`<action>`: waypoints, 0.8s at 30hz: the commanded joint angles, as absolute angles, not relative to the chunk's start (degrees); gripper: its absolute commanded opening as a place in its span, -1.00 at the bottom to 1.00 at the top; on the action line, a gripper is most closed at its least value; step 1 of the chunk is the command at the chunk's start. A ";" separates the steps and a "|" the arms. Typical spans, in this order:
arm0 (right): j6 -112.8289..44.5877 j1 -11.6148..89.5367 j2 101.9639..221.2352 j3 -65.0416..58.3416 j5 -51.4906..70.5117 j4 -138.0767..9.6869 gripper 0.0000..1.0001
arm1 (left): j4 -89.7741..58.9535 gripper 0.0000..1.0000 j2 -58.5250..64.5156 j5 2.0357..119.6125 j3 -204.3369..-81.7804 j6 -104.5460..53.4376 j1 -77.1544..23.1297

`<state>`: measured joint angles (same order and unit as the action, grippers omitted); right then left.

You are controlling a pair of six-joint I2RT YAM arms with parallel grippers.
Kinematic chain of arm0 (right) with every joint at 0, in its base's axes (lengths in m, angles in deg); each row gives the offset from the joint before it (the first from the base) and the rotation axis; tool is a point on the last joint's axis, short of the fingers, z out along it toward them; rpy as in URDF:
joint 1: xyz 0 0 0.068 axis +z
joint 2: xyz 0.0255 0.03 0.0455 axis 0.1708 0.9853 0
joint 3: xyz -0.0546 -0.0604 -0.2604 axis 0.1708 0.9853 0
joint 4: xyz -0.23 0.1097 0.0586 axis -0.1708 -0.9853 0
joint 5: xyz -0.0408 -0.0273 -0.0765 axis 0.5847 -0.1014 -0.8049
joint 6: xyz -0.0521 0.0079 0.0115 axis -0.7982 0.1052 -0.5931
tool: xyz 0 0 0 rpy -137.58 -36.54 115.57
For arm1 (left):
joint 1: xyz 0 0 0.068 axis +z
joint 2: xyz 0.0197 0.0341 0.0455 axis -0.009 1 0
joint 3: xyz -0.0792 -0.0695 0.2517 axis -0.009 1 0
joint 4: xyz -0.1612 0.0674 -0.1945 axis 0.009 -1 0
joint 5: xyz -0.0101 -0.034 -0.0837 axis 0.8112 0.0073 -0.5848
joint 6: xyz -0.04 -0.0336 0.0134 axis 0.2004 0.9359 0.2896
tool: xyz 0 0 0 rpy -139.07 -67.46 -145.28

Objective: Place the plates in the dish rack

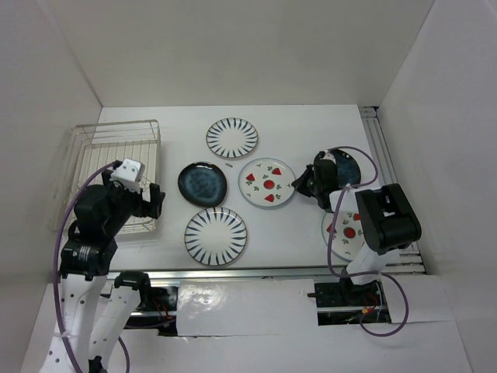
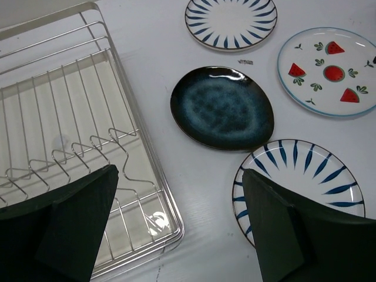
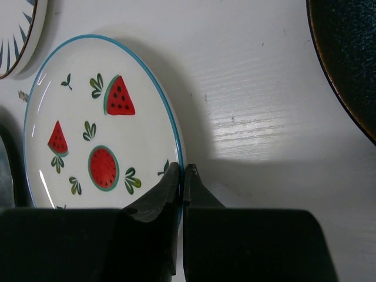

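Observation:
The wire dish rack [image 1: 158, 148] stands at the left with no plates in it. On the table lie a far striped plate [image 1: 231, 137], a dark blue plate [image 1: 203, 184], a near striped plate [image 1: 216, 235] and a watermelon plate [image 1: 266, 183]. My right gripper [image 1: 299, 185] is shut on that plate's right rim; the wrist view shows the jaws [image 3: 182, 170] pinching the blue edge of the plate [image 3: 100, 129]. My right arm partly covers a second dark blue plate [image 1: 345, 165] and a second watermelon plate [image 1: 342, 233]. My left gripper [image 1: 154, 200] is open and empty by the rack's near right corner [image 2: 167, 217].
White walls close in the table on the left, back and right. A metal rail [image 1: 380, 148] runs along the right edge. In the left wrist view the dark blue plate [image 2: 222, 107] and near striped plate [image 2: 305, 170] lie just right of the rack.

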<state>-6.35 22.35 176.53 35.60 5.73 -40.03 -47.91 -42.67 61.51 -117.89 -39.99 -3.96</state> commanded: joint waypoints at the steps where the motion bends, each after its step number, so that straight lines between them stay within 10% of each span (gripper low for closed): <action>1: -7.36 22.84 175.54 37.74 2.84 -43.21 -1.00 | -48.97 1.00 -38.06 57.23 -123.96 -40.65 -3.68; 24: 4.75 22.84 153.82 39.85 14.08 -40.76 -1.00 | -55.31 1.00 6.49 26.48 -151.40 -30.37 -3.68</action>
<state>-1.89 22.35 157.25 40.82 10.30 -47.85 -54.31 2.74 34.50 -149.41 -33.65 -3.91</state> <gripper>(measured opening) 0.029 0.998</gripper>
